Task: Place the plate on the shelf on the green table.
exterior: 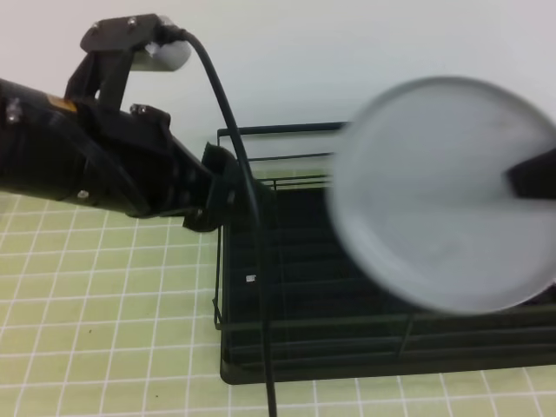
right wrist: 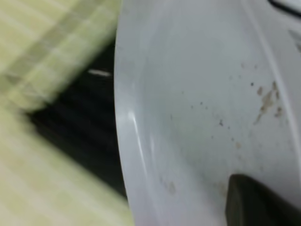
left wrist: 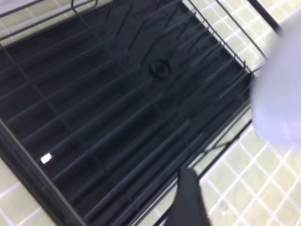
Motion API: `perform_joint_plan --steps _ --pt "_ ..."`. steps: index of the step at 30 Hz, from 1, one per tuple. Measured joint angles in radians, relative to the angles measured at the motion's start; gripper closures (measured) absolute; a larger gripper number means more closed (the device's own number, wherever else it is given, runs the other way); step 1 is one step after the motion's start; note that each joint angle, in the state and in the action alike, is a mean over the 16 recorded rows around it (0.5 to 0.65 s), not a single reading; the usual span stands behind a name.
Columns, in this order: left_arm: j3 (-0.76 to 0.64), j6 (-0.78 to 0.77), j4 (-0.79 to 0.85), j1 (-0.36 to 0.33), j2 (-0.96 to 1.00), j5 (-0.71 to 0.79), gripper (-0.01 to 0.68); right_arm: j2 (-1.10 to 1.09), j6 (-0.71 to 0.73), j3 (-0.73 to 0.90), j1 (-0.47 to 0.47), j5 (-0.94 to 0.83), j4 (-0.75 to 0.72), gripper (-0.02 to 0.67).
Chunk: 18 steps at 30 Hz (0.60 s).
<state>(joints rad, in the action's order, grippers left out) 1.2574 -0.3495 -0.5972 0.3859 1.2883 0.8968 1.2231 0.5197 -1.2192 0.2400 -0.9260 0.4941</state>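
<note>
The round pale grey-blue plate (exterior: 434, 200) is held up in the air above the right part of the black wire shelf (exterior: 304, 334), blurred and close to the camera. My right gripper (exterior: 528, 177) is shut on the plate's right edge. In the right wrist view a dark finger (right wrist: 258, 202) presses on the speckled plate (right wrist: 202, 103). My left gripper (exterior: 228, 187) hovers at the shelf's rear left corner, holding nothing I can see. The left wrist view shows only one finger (left wrist: 190, 200) above the shelf (left wrist: 117, 117), and the plate (left wrist: 282, 94) at the right edge.
The shelf stands on the green table (exterior: 104, 313) of light-green tiles, with a white wall behind. The left arm's black cable (exterior: 261, 287) hangs down across the shelf's left side. The green table shows in the left wrist view (left wrist: 254, 174) too.
</note>
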Motion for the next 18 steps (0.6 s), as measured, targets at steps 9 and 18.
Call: perform_joint_plan --steps 9,18 --pt "0.0 0.061 0.121 0.0 0.0 0.044 0.455 0.006 0.07 -0.012 0.0 0.186 -0.349 0.545" --pt "-0.023 0.193 0.197 -0.001 -0.007 0.049 0.653 0.104 0.278 -0.014 0.0 0.368 -0.476 0.545"
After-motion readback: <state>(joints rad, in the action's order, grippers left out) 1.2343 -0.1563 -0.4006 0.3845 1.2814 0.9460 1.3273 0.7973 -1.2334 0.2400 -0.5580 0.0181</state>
